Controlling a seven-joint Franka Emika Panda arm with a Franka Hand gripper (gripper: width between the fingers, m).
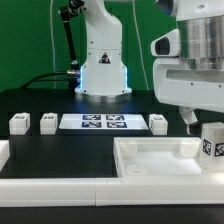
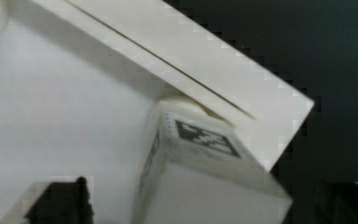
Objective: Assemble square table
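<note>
The jaws are wide open and hold nothing. A white leg [image 1: 211,143] stands just under them, in a corner of the table top [image 1: 150,147].

No readable text; only black-and-white tags [image 1: 92,121] on marker board [image 1: 68,121], leg and the three white blocks behind.

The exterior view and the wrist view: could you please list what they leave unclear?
Gripper: the exterior view's right edge cuts it; one dark finger shows, so open or shut is unclear.
Short white tagged leg: its joint with the large white square plastic tabletop is too small in the exterior view, blurred in the wrist view.
The leg's tag: its pattern is blurred in the wrist view.
</note>
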